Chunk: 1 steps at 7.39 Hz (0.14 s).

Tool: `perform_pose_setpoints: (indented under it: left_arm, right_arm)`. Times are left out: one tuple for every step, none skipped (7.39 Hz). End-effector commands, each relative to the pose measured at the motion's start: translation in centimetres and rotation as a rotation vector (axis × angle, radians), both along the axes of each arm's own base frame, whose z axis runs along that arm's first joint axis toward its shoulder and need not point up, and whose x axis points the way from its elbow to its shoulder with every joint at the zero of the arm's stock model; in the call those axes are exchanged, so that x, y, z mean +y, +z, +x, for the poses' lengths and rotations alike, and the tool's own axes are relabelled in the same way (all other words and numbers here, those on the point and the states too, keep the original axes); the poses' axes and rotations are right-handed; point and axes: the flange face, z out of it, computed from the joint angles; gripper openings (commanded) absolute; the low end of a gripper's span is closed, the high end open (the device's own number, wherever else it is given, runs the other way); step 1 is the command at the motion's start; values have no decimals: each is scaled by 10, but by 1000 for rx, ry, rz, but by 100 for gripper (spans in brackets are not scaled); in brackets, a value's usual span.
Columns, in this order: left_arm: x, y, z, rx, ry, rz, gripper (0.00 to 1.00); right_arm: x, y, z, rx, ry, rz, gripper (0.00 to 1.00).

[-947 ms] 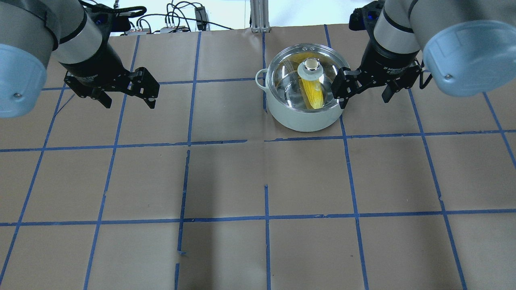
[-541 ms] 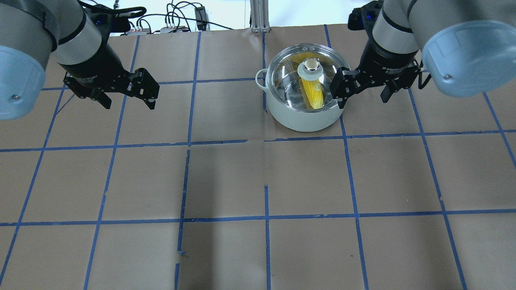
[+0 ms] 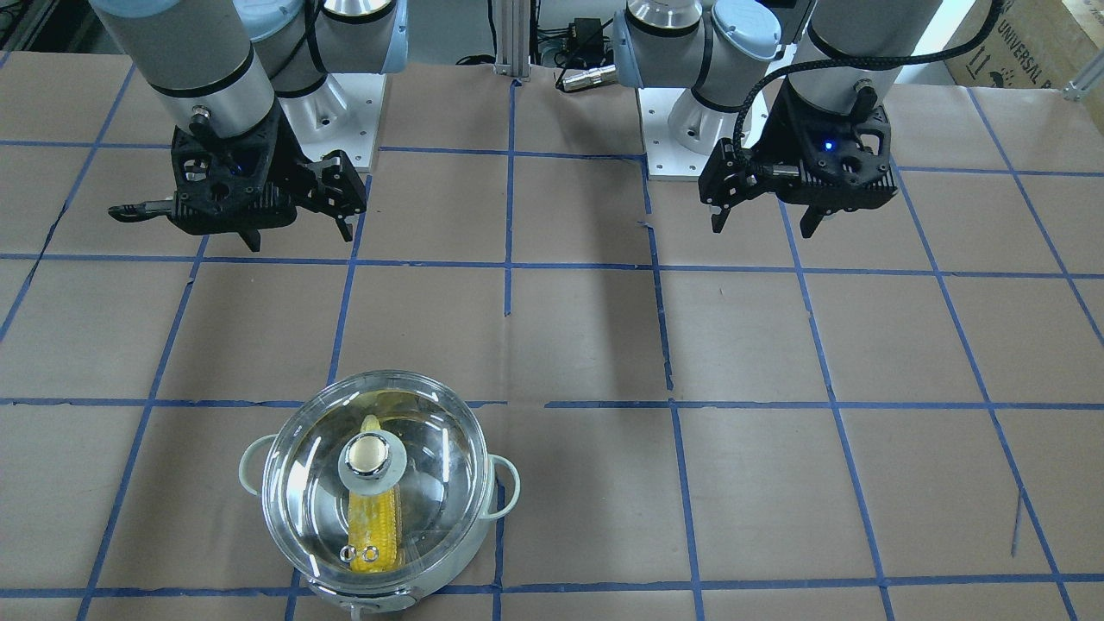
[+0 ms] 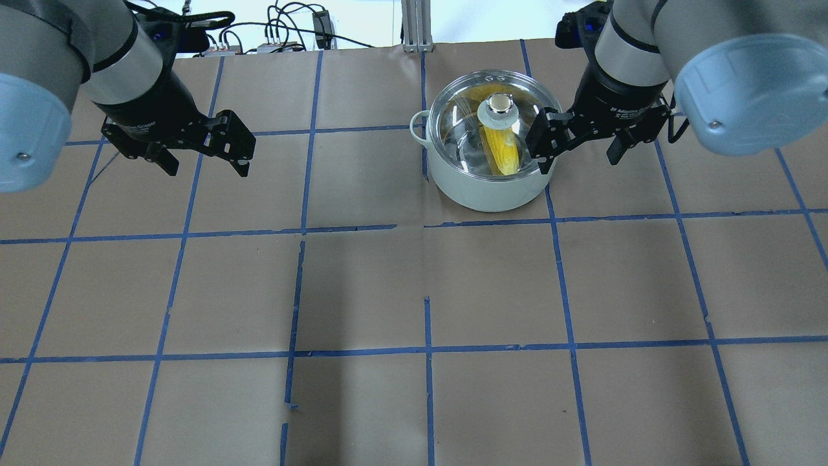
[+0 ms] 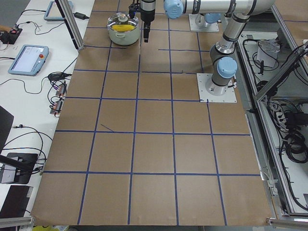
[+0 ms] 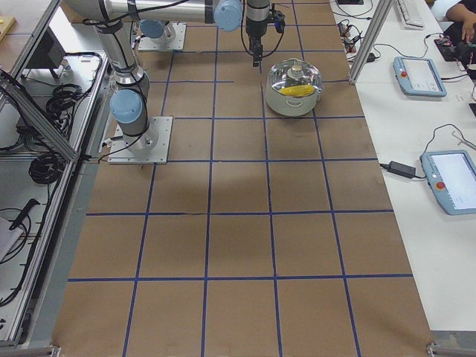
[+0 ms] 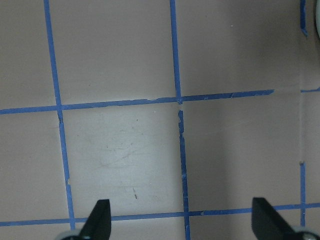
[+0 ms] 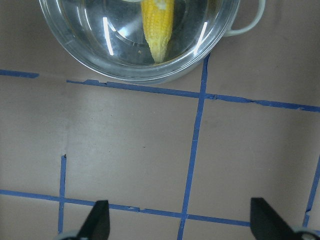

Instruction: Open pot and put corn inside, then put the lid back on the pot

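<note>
- Your right gripper (image 4: 580, 150) is wide open and holds nothing. It hangs above the table (image 4: 362, 285) on the base side of the pot (image 4: 485, 191) and does not touch it.
- In the right wrist view, both fingertips (image 8: 100, 217) sit over bare brown paper, with the pot at the top edge.
- Your left gripper (image 4: 208, 163) is also spread wide and empty. It is over the taped grid (image 7: 179, 150), well apart from the pot.
- The pot stands upright on the table on the right arm's side, next to a blue tape line.
- The glass lid (image 4: 462, 139) is seated on the pot's rim with its knob (image 4: 499, 105) up.
- The corn (image 4: 503, 150) lies inside the pot and shows through the glass. In the right wrist view its tapered end points toward the right gripper.
</note>
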Motion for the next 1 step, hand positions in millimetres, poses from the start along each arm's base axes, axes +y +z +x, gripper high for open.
perform_pose_setpoints:
  left_arm:
    - [-2, 2, 0, -2, 4, 0, 100]
  right_arm:
    - [-1, -2, 1, -3, -1, 3, 100]
